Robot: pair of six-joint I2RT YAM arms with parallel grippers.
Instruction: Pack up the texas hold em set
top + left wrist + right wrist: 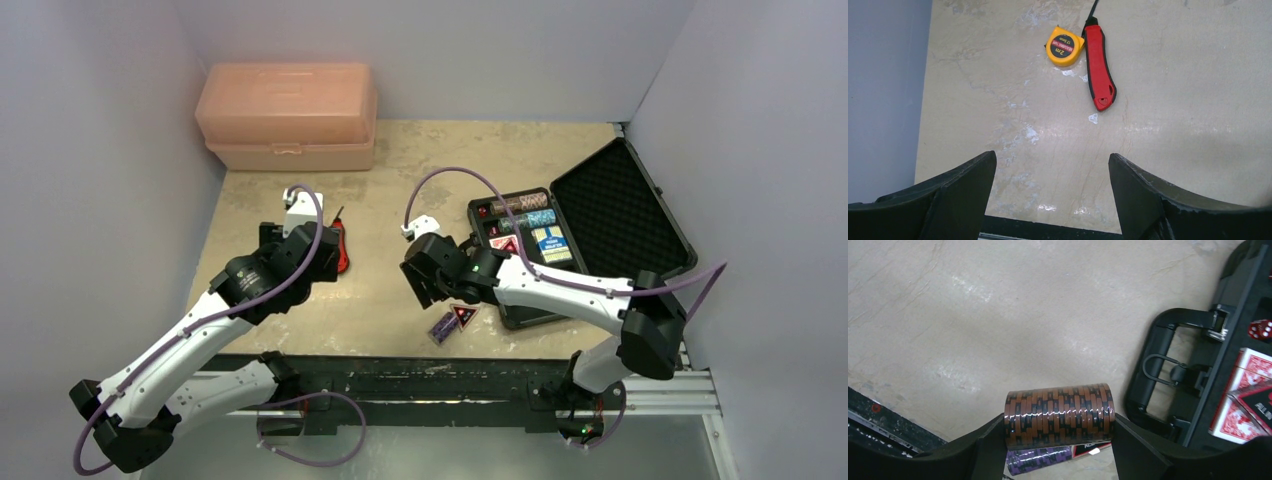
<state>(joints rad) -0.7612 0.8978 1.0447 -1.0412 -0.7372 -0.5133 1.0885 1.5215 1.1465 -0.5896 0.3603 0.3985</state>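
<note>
The black case (pixel 615 205) lies open at the right, its foam tray holding chip stacks (pixel 522 210), a blue deck (pixel 550 243) and a triangular token (pixel 505 243). In the right wrist view its handle (pixel 1173 370), a red die (pixel 1260 330) and a red deck (pixel 1248 395) show. My right gripper (pixel 1059 424) is shut on a brown-and-black chip stack (pixel 1059 412), held sideways above the table left of the case. Below it lie a purple chip stack (pixel 1040 460) and a black-red triangular token (pixel 463 316). My left gripper (pixel 1052 165) stands open and empty over bare table.
A large peach plastic box (pixel 287 115) stands at the back left. A red folding knife (pixel 1099 67) and a yellow tape measure (pixel 1064 46) lie ahead of the left gripper. The table's black front edge (pixel 1048 231) runs just under the left fingers.
</note>
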